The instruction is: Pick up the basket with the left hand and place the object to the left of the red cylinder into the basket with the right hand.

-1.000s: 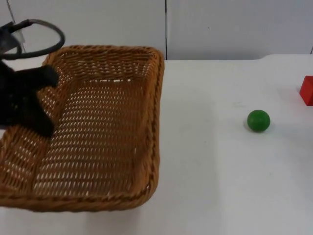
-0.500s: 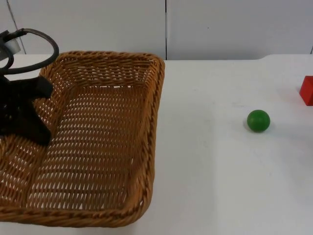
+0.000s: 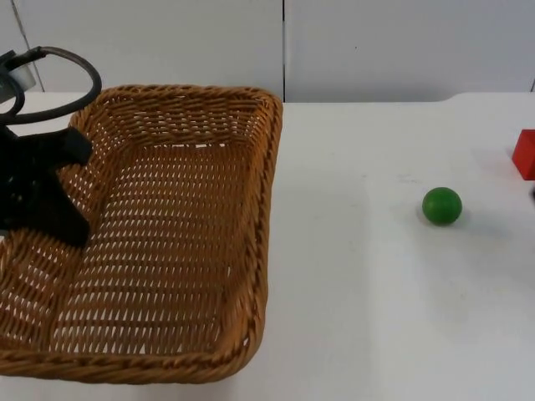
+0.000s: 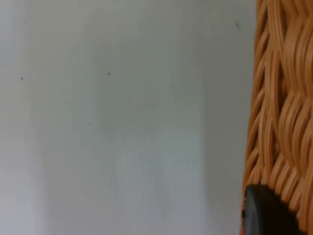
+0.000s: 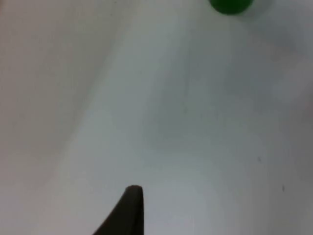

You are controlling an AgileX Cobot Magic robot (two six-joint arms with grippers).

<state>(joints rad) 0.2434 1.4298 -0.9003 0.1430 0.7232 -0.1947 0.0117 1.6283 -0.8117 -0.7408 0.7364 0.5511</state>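
At the tabletop's (image 3: 359, 292) left edge the left gripper (image 3: 50, 188) has its black fingers clamped on the left rim of the wicker basket (image 3: 167, 242), one finger inside the wall and the other outside it; in the left wrist view a black fingertip (image 4: 266, 213) lies against the woven rim (image 4: 281, 117), with bare white surface beside it. The basket itself is a wide, shallow rectangle of brown wicker (its left side is cut off by the picture's border, so that wall cannot be followed to its end), and its near rim sits close to the tabletop's front edge. Whether its underside touches the surface cannot be made out.

Well apart from the basket, toward the tabletop's right edge, lies the green ball (image 3: 441, 205), alone on the white surface; the right wrist view catches it too (image 5: 231, 5), partly cut off. Farther right and a little farther back stands a red object (image 3: 525, 154), clipped by the border, so its shape cannot be told. The right gripper's fingertip (image 5: 128, 210) hangs over bare tabletop, well short of the ball; whether those fingers are apart or together cannot be told. Behind everything runs the grey partition wall (image 3: 376, 50).
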